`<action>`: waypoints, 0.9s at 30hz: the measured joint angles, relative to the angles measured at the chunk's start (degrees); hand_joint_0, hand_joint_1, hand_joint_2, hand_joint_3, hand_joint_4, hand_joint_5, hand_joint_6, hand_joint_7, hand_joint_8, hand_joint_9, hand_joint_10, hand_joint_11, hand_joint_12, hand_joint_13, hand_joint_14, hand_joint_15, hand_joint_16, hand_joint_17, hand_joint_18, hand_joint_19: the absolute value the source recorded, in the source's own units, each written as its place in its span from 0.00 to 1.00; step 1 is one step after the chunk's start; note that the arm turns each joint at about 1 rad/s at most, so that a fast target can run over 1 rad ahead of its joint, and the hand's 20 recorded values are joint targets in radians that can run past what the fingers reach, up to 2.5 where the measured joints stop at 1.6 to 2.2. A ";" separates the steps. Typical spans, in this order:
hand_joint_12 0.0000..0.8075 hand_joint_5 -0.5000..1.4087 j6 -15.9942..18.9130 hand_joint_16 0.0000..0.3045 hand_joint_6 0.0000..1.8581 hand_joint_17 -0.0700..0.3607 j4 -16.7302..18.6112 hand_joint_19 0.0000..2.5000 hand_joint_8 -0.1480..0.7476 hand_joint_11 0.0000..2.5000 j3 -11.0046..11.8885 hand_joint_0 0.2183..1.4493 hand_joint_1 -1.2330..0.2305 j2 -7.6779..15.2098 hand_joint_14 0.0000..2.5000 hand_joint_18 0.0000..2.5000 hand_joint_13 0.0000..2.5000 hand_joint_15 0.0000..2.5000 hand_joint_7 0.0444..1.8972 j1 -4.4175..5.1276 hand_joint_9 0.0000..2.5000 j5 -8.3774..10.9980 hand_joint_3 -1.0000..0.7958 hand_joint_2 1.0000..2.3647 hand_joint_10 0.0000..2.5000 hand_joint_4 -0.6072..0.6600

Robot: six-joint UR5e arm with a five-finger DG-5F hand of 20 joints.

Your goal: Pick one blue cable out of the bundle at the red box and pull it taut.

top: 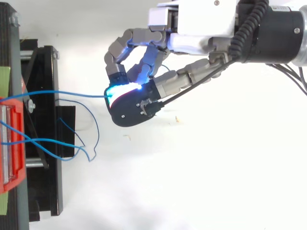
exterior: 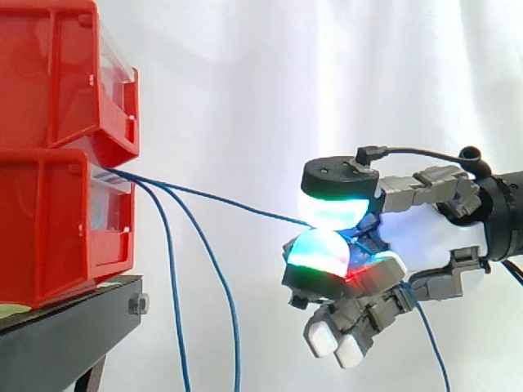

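Two red bins [exterior: 61,155] are stacked on a black stand [exterior: 73,322] at the left. Several thin blue cables come out from the lower bin's front. One blue cable [exterior: 221,198] runs in a straight line from the bin to my hand [exterior: 425,233], where two glowing fingertips [exterior: 331,208] pinch it. From above, the same cable [top: 62,94] runs level from the red box [top: 12,143] to the pinch [top: 112,93]. The other cables [exterior: 176,269] hang slack down past the stand.
The slack cables loop on the white floor beside the stand [top: 81,146]. A blue cable end trails down behind the hand [exterior: 433,343]. White curtain behind.
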State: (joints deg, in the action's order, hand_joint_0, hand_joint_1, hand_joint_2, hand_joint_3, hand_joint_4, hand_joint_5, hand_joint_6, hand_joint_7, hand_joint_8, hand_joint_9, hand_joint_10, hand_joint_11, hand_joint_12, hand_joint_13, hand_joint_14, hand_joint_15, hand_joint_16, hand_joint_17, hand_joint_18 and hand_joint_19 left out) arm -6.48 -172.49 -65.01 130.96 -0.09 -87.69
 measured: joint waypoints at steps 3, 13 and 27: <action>0.47 0.18 -1.02 0.17 0.50 0.44 0.03 0.17 0.55 0.53 -0.01 0.33 0.27 -0.01 0.01 0.26 0.28 0.18 0.53 0.00 0.45 -0.02 0.38 0.01 0.00 0.63; 0.49 0.18 -4.16 0.18 0.48 0.45 0.07 0.19 0.57 0.52 0.05 0.26 0.47 -0.07 0.01 0.25 0.28 0.18 0.53 -0.08 0.47 -0.10 0.29 0.00 0.00 0.62; 0.53 0.19 -4.27 0.20 0.49 0.48 0.13 0.17 0.61 0.52 0.05 0.30 0.42 -0.08 0.01 0.28 0.30 0.18 0.55 -0.09 0.48 -0.02 0.46 0.01 0.00 0.63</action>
State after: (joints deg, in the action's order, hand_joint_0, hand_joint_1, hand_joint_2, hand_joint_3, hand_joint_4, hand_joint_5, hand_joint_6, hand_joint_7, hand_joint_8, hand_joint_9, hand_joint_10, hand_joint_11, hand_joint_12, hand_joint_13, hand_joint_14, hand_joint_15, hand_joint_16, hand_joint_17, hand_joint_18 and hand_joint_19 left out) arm -10.75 -172.35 -64.95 130.87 -0.17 -87.72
